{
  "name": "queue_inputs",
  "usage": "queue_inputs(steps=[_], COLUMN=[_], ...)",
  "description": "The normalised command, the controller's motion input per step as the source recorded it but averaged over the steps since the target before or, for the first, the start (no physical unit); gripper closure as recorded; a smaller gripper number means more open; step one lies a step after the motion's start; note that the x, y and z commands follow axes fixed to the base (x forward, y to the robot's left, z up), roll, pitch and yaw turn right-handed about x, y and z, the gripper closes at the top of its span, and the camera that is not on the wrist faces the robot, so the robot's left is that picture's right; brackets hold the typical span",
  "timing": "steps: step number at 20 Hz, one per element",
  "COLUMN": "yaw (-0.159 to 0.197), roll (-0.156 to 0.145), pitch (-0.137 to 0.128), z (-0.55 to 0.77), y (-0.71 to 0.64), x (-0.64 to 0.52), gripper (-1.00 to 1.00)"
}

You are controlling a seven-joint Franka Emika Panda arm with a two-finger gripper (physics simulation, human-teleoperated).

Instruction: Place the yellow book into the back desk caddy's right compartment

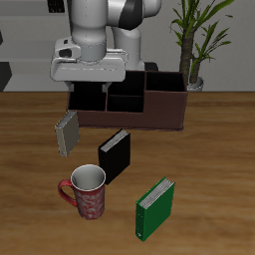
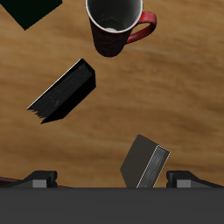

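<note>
The yellow book stands tilted on the table in front of one end of the back desk caddy. It also shows in the wrist view, with its grey-tan cover and pale page edges. The caddy is a long reddish-brown box with black dividers. Its wide end section is at the end away from the book. My gripper hangs high over the caddy's near end, behind the book. In the wrist view the gripper is open and empty, with the book below it and closer to one finger.
A black book stands near the table's middle. A red patterned mug and a green book stand near the front edge. A potted plant is behind the caddy.
</note>
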Motion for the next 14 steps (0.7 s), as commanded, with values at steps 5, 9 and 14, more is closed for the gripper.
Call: queue_inputs(steps=[5,9,14], yaw=[-0.025,-0.044,-0.09], roll=[-0.021,-0.054,-0.052], pitch=[-0.028,-0.003,-0.054], z=[-0.17,-0.27,-0.18], y=[-0.41,-0.4,-0.28], x=[-0.14,-0.11,-0.12], gripper=[-1.0,-1.0,-1.0])
